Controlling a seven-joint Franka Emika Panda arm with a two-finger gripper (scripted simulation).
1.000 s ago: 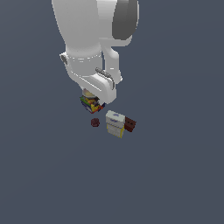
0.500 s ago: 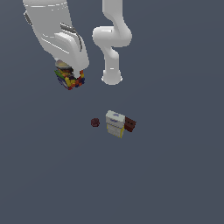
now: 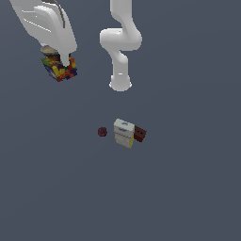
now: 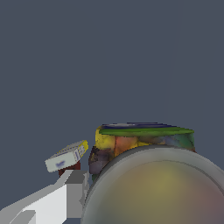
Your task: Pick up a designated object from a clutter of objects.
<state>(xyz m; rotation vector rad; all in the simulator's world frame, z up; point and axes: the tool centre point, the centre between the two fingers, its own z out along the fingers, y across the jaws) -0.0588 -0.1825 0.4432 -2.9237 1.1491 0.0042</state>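
Exterior view shows the gripper (image 3: 60, 63) up high w/ the multicoloured piece (image 3: 60, 69) pinched between its fingers, well clear of the floor and well apart from the rest of the clutter, off toward the exterior view's left. So the claw is closed down to about the piece's width and gripping it.

Left on the floor: white-and-yellow box (image 3: 124, 133) w/ the dark red block (image 3: 140, 133) right against it, and the tiny dark red piece (image 3: 102, 132) just beside the box on the other side.

Wrist view has the piece's pale rounded top (image 4: 162, 188) at the lower right, coloured patches behind it, box (image 4: 66, 156) visible far below.

IMO the pick looks basically done. Tips for this bit: keep squeeze steady, no jerky moves, don't tilt the wrist, bc a rounded thing can prob slip out of flat fingers. Hold it there, don't loosen.
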